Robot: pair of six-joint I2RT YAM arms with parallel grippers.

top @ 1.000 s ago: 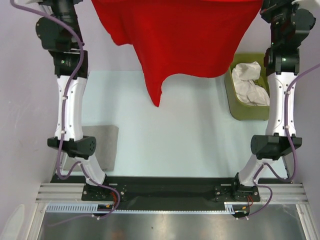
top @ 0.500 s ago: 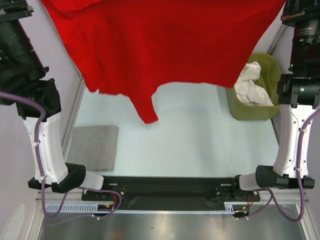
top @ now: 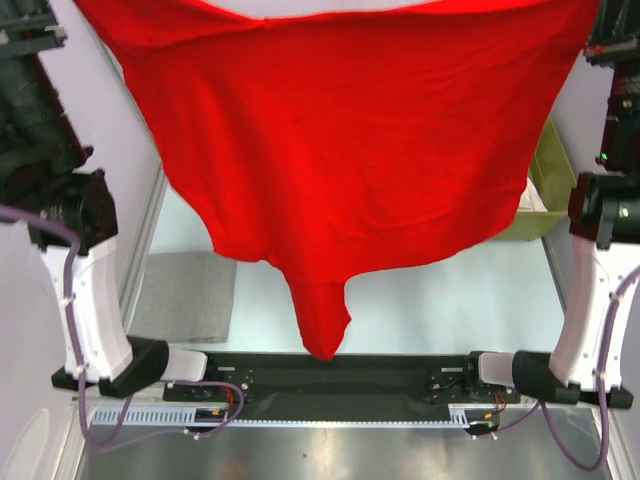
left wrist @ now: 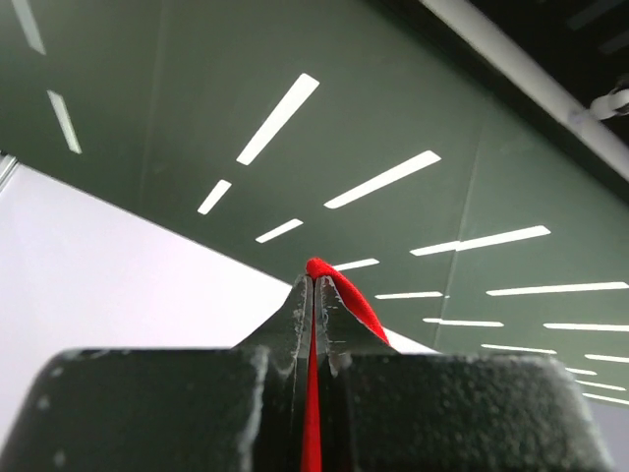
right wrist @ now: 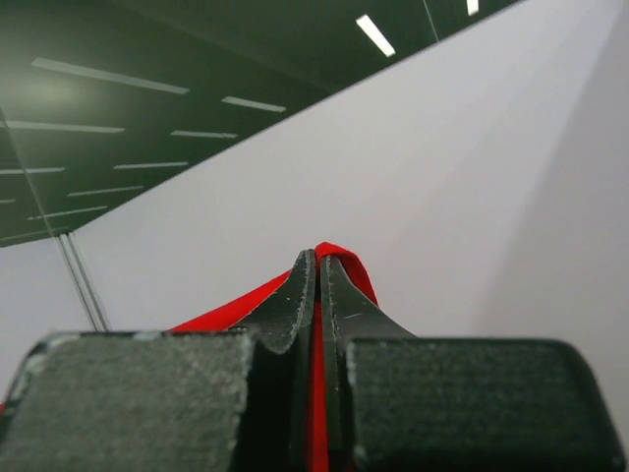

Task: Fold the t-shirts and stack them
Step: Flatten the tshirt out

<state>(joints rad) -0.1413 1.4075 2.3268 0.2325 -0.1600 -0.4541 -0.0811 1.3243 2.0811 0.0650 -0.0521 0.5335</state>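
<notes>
Across the upper frame: red shirt (top: 340, 150) held up, spread wide, hanging over the bench (top: 420, 290).
Left fingers (left wrist: 295, 317) and right fingers (right wrist: 295, 295) each pinched tight on its top edge; one grey shirt already folded at the left of the bench, looks early.

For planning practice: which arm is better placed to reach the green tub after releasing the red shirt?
Probably right: the green tub sits beside the right arm. The left end effector and right end effector both pinch the red shirt.
</notes>
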